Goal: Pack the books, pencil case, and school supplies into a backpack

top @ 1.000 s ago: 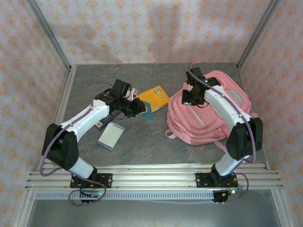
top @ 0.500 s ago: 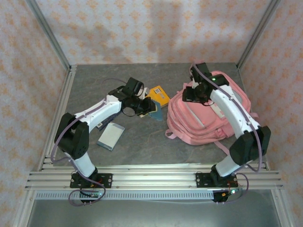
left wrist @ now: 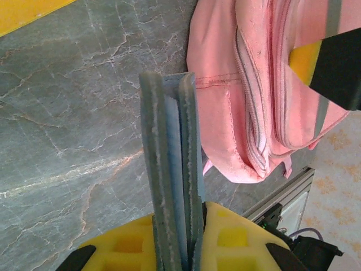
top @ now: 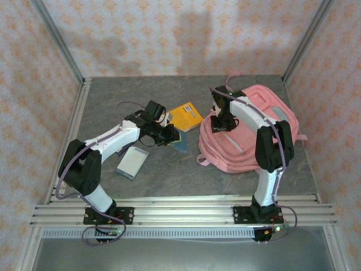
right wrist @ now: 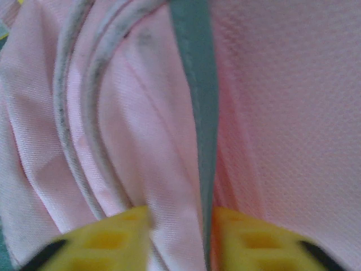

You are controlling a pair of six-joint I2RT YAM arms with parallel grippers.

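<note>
Left gripper (left wrist: 174, 226) is clamping tight on the teal pad (left wrist: 166, 147) while right gripper (right wrist: 179, 231) is closing on fabric of the backpack (top: 242, 148), not yet holding it.

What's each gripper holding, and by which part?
Left gripper clamps the teal pad edge-on by its near end. Right gripper holds nothing yet, closing at the fabric of the backpack.

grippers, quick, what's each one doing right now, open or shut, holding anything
The left gripper is closed on the teal pad, held edge-on.
The right gripper is partly open, closing at the pink fabric of the backpack, holding nothing yet.
</note>
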